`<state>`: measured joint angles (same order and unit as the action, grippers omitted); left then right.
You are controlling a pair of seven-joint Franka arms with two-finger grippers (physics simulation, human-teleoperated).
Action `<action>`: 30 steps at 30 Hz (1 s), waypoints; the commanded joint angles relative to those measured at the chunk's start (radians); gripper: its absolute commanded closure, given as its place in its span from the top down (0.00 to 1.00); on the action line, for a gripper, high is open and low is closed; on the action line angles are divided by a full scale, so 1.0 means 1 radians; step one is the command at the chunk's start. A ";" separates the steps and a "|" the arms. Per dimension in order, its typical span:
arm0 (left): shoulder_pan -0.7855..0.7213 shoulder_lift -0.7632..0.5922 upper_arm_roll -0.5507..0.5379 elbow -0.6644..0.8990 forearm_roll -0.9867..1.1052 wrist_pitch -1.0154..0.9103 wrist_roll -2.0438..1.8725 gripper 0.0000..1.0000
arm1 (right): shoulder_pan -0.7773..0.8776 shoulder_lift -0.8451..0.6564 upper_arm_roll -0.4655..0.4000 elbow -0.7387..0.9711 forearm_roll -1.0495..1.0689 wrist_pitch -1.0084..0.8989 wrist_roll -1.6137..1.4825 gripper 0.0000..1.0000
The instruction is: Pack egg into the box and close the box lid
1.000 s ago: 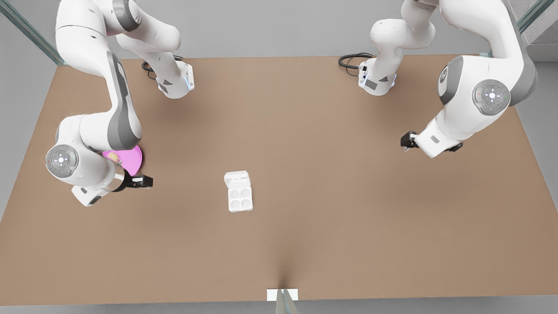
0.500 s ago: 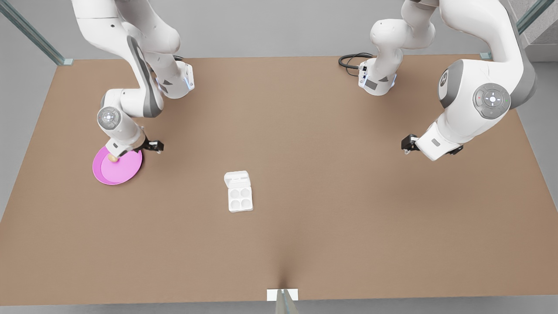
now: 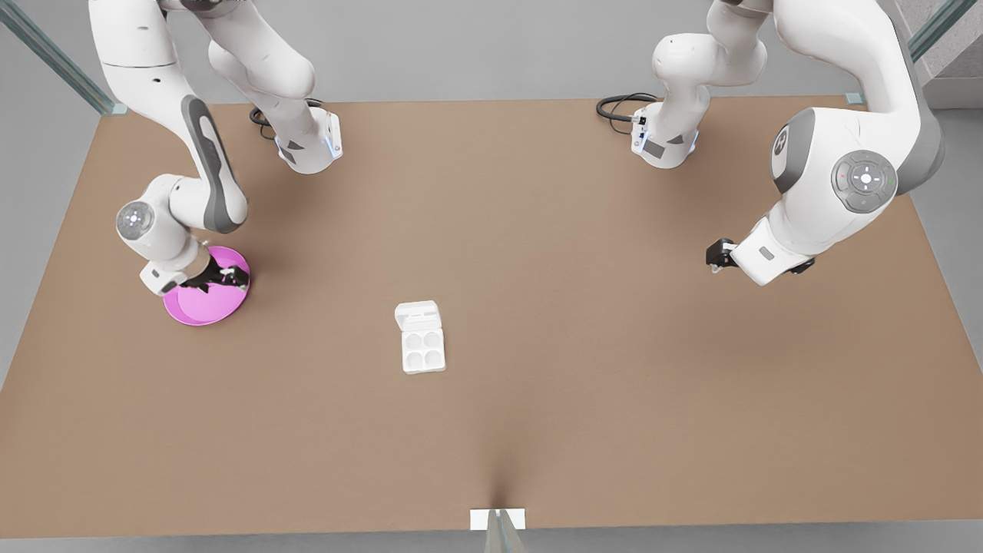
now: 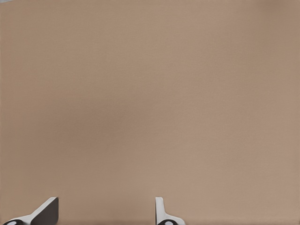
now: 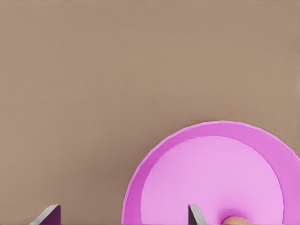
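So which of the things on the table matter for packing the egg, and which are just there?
For the job:
tan-brown egg on the dish
white four-cup box, empty
its white lid, open
right gripper, open over the dish
left gripper, open, waiting

Just there:
round pink dish
brown table

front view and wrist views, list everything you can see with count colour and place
table: one, brown, under everything
box: one, white, mid-table, four empty cups
lid: one, white, open, tilted up at the box's back edge
dish: one, pink, front view's left
egg: one, tan, on the dish, beside a right finger
cables: black, by the arm bases
right end effector: open, low over the dish
left end effector: open, waiting above bare table at the front view's right
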<state>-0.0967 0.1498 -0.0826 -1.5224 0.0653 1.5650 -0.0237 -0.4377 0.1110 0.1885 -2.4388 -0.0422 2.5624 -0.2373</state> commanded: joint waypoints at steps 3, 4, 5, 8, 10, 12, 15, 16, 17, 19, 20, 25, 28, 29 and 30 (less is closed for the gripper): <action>0.000 -0.001 0.000 0.001 0.001 0.000 0.001 1.00 | -0.073 0.084 -0.001 0.121 0.002 -0.076 -0.559 1.00; 0.000 -0.001 0.000 -0.001 0.001 0.000 0.001 1.00 | -0.090 0.108 -0.001 0.144 0.001 -0.079 -0.583 1.00; 0.002 -0.001 0.000 -0.001 0.001 0.000 0.001 1.00 | -0.111 0.147 -0.001 0.196 -0.001 -0.117 -0.619 1.00; 0.000 0.001 0.000 -0.001 0.001 0.000 0.001 1.00 | -0.131 0.185 -0.003 0.201 -0.011 -0.119 -0.652 1.00; 0.000 0.001 0.000 0.001 0.001 0.000 0.001 1.00 | -0.130 0.187 -0.003 0.187 -0.013 -0.119 -0.648 1.00; 0.000 0.002 0.000 -0.001 0.001 0.000 0.001 1.00 | -0.130 0.193 -0.003 0.187 -0.015 -0.119 -0.649 1.00; 0.000 0.004 0.000 -0.001 0.001 0.000 0.001 1.00 | -0.136 0.234 -0.006 0.191 -0.027 -0.117 -0.649 1.00; 0.000 0.004 0.000 -0.001 0.001 0.000 0.001 1.00 | -0.145 0.236 -0.006 0.187 -0.027 -0.117 -0.649 1.00; 0.000 0.004 0.000 -0.001 0.001 0.000 0.001 1.00 | -0.147 0.231 -0.006 0.165 -0.027 -0.113 -0.648 1.00; 0.000 0.004 0.000 -0.001 0.001 0.000 0.001 1.00 | -0.148 0.223 -0.006 0.142 -0.027 -0.110 -0.649 1.00; 0.000 0.004 0.000 -0.001 0.001 0.000 0.001 1.00 | -0.157 0.213 -0.006 0.103 -0.027 -0.105 -0.646 1.00; 0.000 0.004 0.000 -0.001 0.001 0.000 0.001 1.00 | -0.164 0.099 -0.006 -0.040 -0.027 -0.056 -0.625 1.00; 0.000 0.004 0.000 -0.001 0.001 0.000 0.001 1.00 | -0.170 0.104 -0.004 -0.040 -0.027 -0.018 -0.619 1.00; 0.000 0.004 0.000 -0.001 0.001 0.000 0.001 1.00 | -0.176 0.104 -0.004 -0.040 -0.027 -0.005 -0.619 1.00; 0.000 0.004 0.000 -0.002 0.001 0.000 0.001 1.00 | -0.177 0.104 -0.004 -0.040 -0.027 -0.004 -0.619 1.00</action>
<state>-0.0967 0.1544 -0.0826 -1.5248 0.0653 1.5651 -0.0230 -0.6130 0.2152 0.1831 -2.4790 -0.0707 2.5224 -0.7420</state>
